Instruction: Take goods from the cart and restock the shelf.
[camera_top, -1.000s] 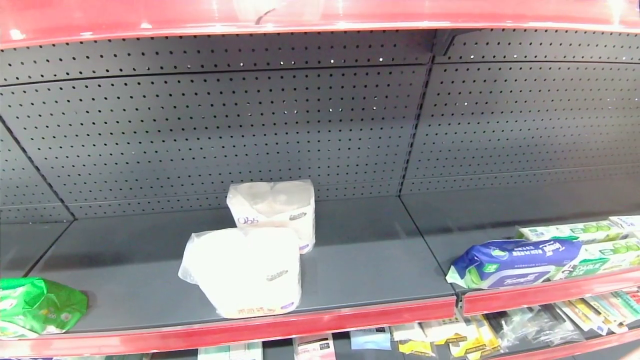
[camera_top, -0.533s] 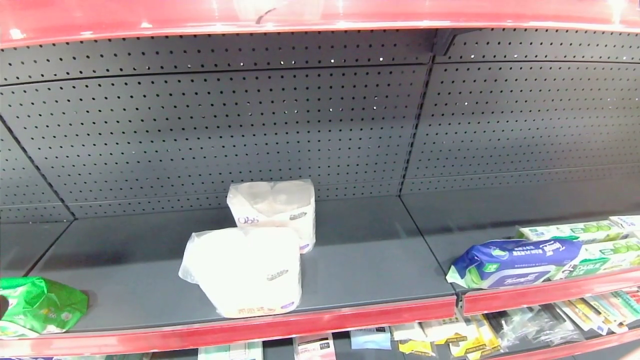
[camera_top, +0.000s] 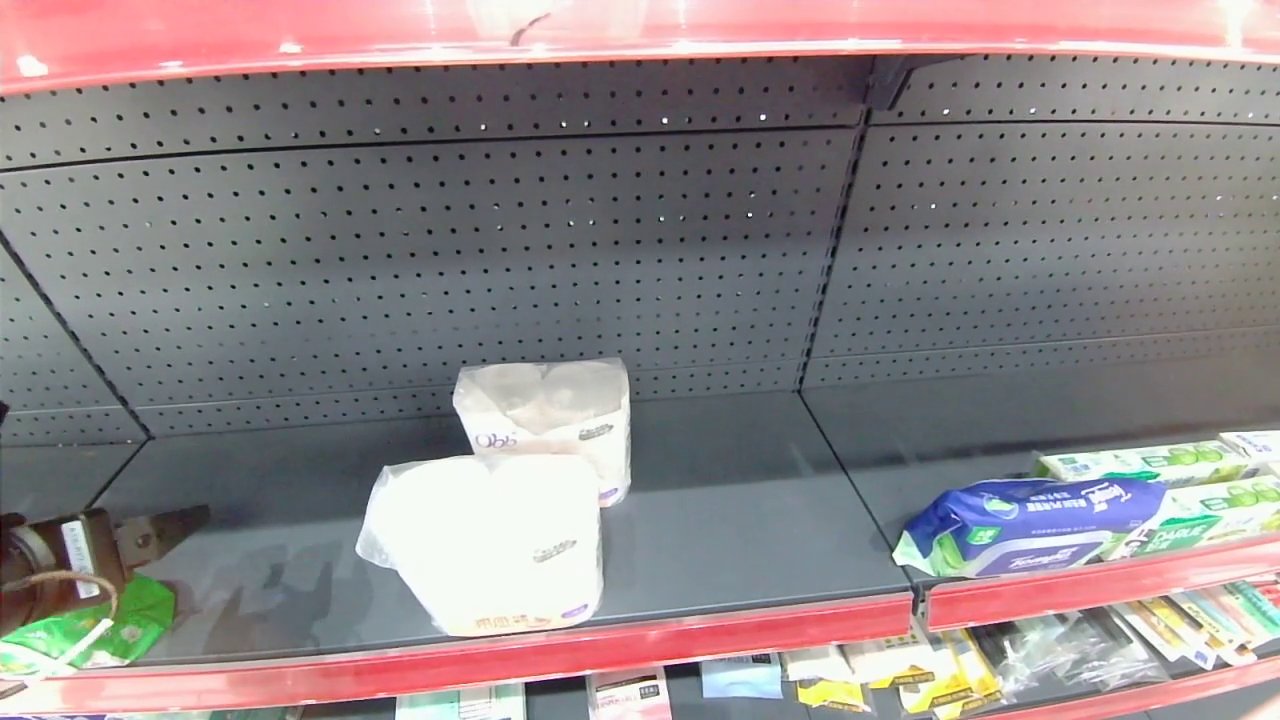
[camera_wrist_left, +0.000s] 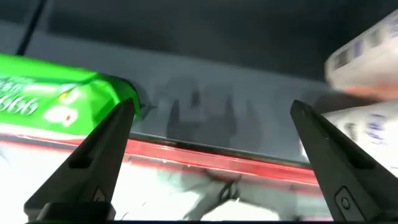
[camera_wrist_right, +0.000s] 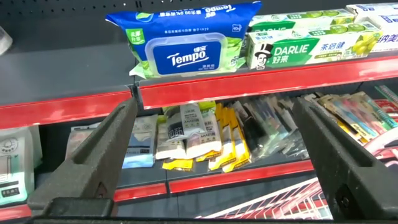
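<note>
Two white tissue packs stand mid-shelf, one at the front (camera_top: 490, 545) and one behind it (camera_top: 548, 420). A green pack (camera_top: 95, 625) lies at the shelf's left end. My left gripper (camera_top: 185, 525) hovers just above that green pack, open and holding nothing. In the left wrist view this gripper (camera_wrist_left: 212, 104) faces the shelf's red front edge (camera_wrist_left: 217, 163), with the green pack (camera_wrist_left: 50, 102) on one side and a white tissue pack (camera_wrist_left: 367, 124) on the other. My right gripper (camera_wrist_right: 214, 102) is open and empty, below and in front of the blue wet wipes pack (camera_wrist_right: 186, 37).
Wet wipes (camera_top: 1020, 525) and green toothpaste boxes (camera_top: 1150, 462) fill the shelf's right end. The grey shelf board (camera_top: 740, 520) is bare between them and the tissue packs. Small hanging goods (camera_wrist_right: 205, 130) sit on the tier below. Cart wire (camera_wrist_right: 280, 205) shows low in the right wrist view.
My left gripper has moved into the head view from the lower left and now partly covers the green pack. The goods on the shelf have not moved.
</note>
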